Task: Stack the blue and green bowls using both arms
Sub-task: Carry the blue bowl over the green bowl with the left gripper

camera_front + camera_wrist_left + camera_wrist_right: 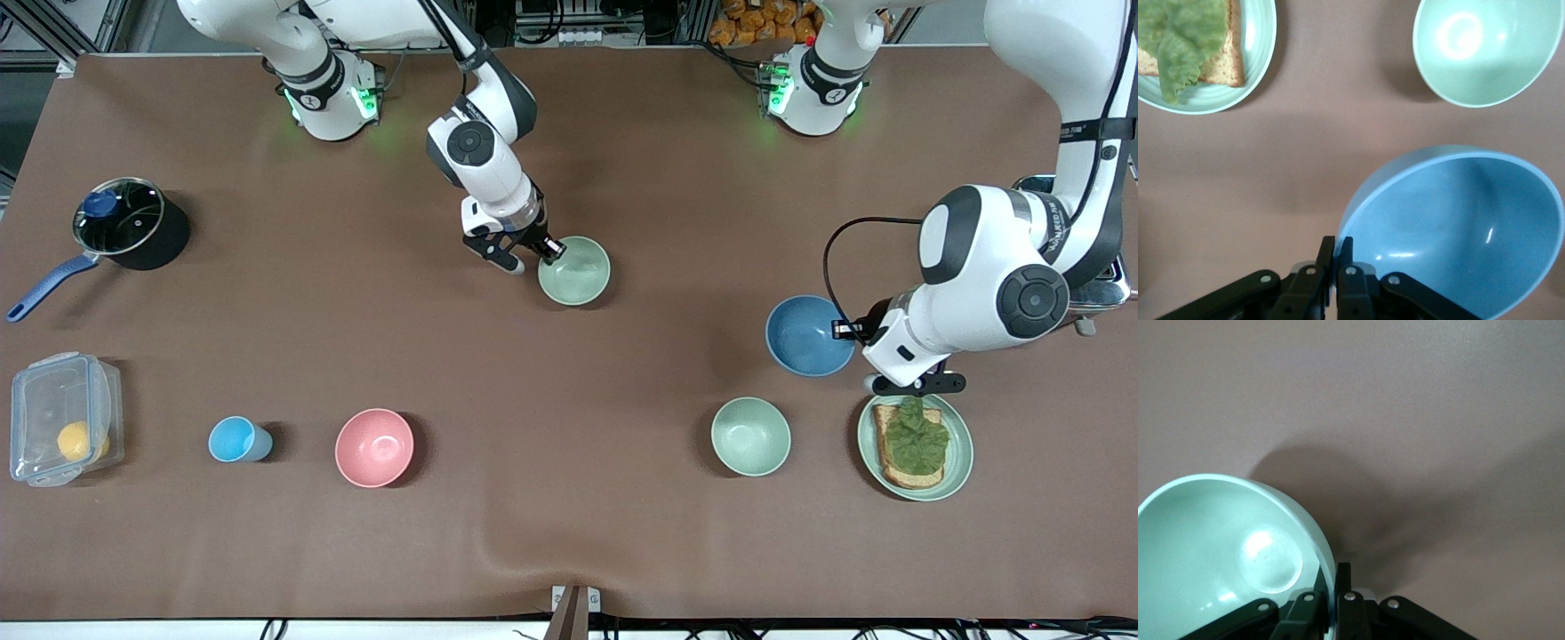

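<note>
The blue bowl (807, 336) sits toward the left arm's end of the table. My left gripper (845, 331) is shut on its rim, one finger inside and one outside; the left wrist view shows this grip (1337, 250) on the blue bowl (1465, 227). A pale green bowl (574, 271) sits near the table's middle. My right gripper (546, 250) is shut on its rim, also shown in the right wrist view (1333, 579) with the green bowl (1218, 553) tilted. A second look-alike green bowl (751, 436) stands free, nearer the front camera than the blue bowl, and shows in the left wrist view (1488, 50).
A pale-green plate (960, 444) with toast and lettuce lies beside the second green bowl. A pink bowl (374, 447), a light-blue cup (238, 439), a clear container (62, 431) with a lemon and a black pot (133, 227) stand toward the right arm's end.
</note>
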Action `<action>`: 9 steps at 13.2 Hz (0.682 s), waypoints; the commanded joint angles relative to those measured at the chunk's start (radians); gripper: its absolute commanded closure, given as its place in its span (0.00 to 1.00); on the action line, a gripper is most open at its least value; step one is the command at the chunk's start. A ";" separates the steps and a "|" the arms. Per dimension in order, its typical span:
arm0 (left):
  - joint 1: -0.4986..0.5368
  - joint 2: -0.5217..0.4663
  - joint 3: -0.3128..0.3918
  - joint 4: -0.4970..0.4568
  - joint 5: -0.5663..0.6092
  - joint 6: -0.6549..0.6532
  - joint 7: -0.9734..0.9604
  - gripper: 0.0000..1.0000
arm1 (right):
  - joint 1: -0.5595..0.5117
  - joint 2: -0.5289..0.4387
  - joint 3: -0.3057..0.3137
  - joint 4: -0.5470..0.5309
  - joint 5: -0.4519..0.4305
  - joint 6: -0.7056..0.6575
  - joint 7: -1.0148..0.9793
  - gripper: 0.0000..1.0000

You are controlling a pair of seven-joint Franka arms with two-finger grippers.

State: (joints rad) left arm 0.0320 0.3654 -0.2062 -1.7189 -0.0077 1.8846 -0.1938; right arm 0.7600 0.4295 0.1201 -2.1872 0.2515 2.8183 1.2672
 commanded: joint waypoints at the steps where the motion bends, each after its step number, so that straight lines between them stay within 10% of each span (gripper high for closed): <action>1: -0.010 -0.005 -0.002 0.038 -0.054 -0.030 -0.001 1.00 | 0.027 0.020 -0.020 0.018 0.005 0.000 0.020 1.00; 6: -0.007 -0.011 -0.002 0.044 -0.057 -0.044 0.011 1.00 | 0.027 0.022 -0.020 0.018 0.005 0.000 0.021 0.94; 7: -0.007 -0.013 -0.004 0.050 -0.057 -0.062 0.011 1.00 | 0.027 0.023 -0.022 0.018 0.005 0.000 0.021 0.77; 8: -0.012 -0.011 -0.002 0.074 -0.069 -0.091 0.011 1.00 | 0.025 0.023 -0.022 0.018 0.006 -0.002 0.024 0.19; 9: -0.018 -0.011 -0.002 0.097 -0.092 -0.113 0.004 1.00 | 0.018 0.023 -0.022 0.020 0.008 -0.002 0.061 0.00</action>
State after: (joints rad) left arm 0.0199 0.3654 -0.2089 -1.6678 -0.0511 1.8323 -0.1937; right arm 0.7611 0.4436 0.1172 -2.1837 0.2516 2.8181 1.2787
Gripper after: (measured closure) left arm 0.952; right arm 0.806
